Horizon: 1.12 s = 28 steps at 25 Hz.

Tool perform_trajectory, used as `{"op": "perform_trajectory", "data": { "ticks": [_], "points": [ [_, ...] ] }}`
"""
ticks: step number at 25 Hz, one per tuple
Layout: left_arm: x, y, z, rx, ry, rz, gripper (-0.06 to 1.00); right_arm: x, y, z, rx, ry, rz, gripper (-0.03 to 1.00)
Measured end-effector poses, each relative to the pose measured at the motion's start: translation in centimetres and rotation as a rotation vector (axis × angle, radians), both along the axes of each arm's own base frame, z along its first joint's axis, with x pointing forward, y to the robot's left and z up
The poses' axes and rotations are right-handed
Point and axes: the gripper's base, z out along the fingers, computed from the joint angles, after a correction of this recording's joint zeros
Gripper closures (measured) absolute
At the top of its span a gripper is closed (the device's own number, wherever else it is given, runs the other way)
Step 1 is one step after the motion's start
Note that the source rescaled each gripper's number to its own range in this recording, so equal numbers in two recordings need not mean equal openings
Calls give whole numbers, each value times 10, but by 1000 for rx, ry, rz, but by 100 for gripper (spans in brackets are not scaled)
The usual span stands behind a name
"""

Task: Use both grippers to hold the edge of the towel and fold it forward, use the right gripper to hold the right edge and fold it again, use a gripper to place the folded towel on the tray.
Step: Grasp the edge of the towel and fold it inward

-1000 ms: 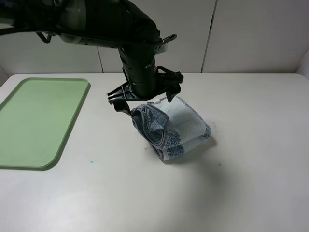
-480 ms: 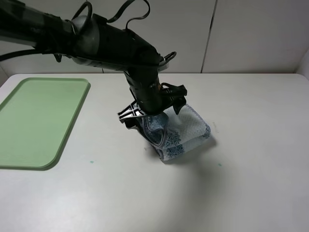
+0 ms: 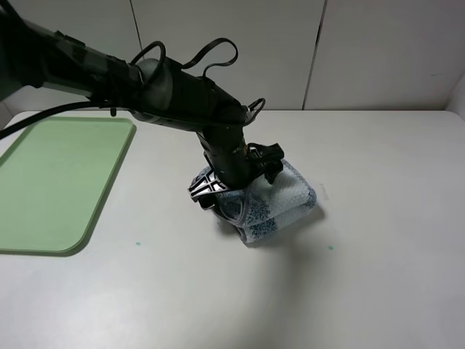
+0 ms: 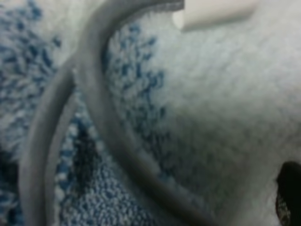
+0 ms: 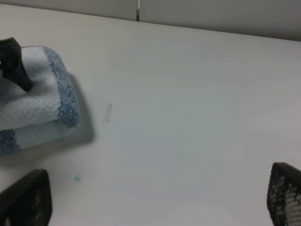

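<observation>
So the towel (image 3: 272,203) sits folded in a lumpy bundle about mid-counter (image 3: 378,276), well to the right of the tray (image 3: 51,182), not on it. The left hand (image 3: 236,182) is pushed right down onto the bundle with its fingers spread wide, one on each side, not pinching anything yet. Its own camera is basically useless: just blurry terry cloth and the grey hem (image 4: 108,117) curving through. The right hand (image 5: 155,202) is spread open too, only its fingertips (image 5: 26,197) poking into view, off the towel. The tray's left end is cut off.
</observation>
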Motion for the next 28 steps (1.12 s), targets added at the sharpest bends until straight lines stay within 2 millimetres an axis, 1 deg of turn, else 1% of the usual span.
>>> {"op": "perform_trajectory", "data": {
  "ticks": [4, 11, 12, 13, 15, 18, 19, 20, 28],
  "points": [
    [1, -2, -10, -4, 1, 0, -6, 0, 0, 0, 0, 0, 0, -3],
    [3, -4, -15, -15, -14, -9, -5, 0, 0, 0, 2, 1, 1, -3],
    [4, -4, -15, -15, -14, -9, -2, 0, 0, 0, 2, 1, 1, -3],
    [4, -4, -16, -15, -15, -10, 3, 0, 0, 0, 2, 1, 1, -3],
    [4, -4, -17, -13, -14, -11, 17, 0, 0, 0, 2, 1, 1, -3],
    [4, -5, -20, -10, -15, -14, 51, 0, 0, 0, 2, 1, 1, -3],
    [5, -5, -21, -9, -19, -19, 60, 0, 0, 0, 2, 1, 1, -3],
    [5, -4, -22, -2, -26, -31, 66, 0, 0, 0, 2, 1, 1, -3],
    [6, -2, -19, 46, -53, -143, 66, 0, 0, 0, 2, 1, 1, -3]
  ]
}}
